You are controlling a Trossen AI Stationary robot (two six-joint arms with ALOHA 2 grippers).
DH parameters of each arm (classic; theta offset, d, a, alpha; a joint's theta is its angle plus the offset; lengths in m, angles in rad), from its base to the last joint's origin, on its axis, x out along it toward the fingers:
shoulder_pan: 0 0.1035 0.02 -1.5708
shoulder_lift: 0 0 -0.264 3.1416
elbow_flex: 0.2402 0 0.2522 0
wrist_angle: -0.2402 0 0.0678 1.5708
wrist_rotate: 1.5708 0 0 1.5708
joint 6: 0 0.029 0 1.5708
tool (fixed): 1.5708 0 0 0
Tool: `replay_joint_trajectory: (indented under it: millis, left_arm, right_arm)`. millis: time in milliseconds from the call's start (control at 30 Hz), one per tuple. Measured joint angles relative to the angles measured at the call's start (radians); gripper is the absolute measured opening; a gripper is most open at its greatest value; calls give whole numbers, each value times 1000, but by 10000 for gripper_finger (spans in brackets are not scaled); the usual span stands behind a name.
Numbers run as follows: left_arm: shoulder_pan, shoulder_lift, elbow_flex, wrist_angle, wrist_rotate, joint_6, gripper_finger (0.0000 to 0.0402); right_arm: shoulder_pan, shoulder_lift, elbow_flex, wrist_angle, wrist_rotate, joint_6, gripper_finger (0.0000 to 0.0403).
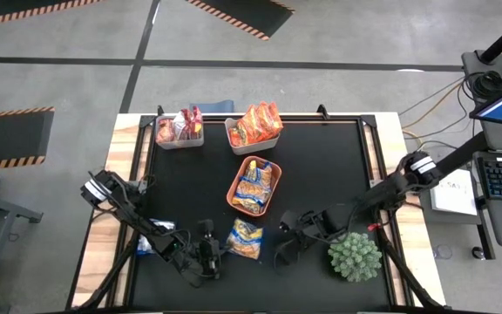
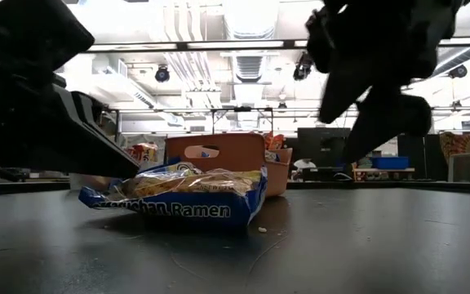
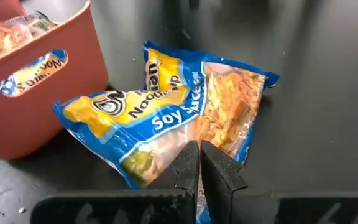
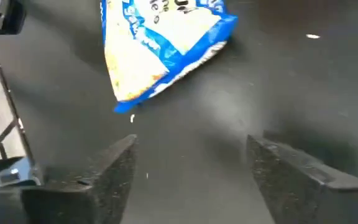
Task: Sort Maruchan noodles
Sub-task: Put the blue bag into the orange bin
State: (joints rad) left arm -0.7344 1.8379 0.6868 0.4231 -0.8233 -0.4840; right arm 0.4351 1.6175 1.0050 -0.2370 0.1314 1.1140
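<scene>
A blue-and-yellow Maruchan noodle packet (image 1: 245, 238) lies on the black mat near the table's front, just in front of the orange tray (image 1: 236, 194), which holds more blue-and-yellow packets. My left gripper (image 1: 219, 250) is at the packet's left side and is shut on it (image 3: 166, 106). My right gripper (image 1: 284, 228) is to the packet's right, open and empty. Its two fingers stand wide apart (image 4: 191, 168) and face the packet (image 4: 160, 50). Two pale bins at the far edge (image 1: 179, 138) (image 1: 234, 139) hold orange-red packets. My left gripper pinches the packet's near edge (image 3: 194, 134) between its two fingers, and a strip of blue wrapper shows between them. The fingers come in low from the table's left. The packet rests on the mat (image 2: 186, 196).
A spiky green plant ball (image 1: 354, 255) sits at the front right, close to my right arm. A pale packet (image 1: 146, 247) lies under my left arm. The mat between the tray and the right edge is bare.
</scene>
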Motion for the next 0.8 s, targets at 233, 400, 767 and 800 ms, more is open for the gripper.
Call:
replay_joint_trajectory:
  millis: [233, 400, 767, 800]
  left_arm:
    - [18, 21, -3, -4, -13, -19, 0]
    - [19, 55, -2, 1, -18, -64, 0]
    - [25, 70, 3, 0, -9, -79, 0]
    - [25, 70, 3, 0, -8, -79, 0]
  right_arm:
    - [-10, 130, 0, 215, 88, -52, 326]
    - [-21, 173, 0, 305, 135, -84, 331]
    - [-30, 235, 0, 542, 169, -199, 329]
    - [-32, 246, 0, 566, 171, -209, 329]
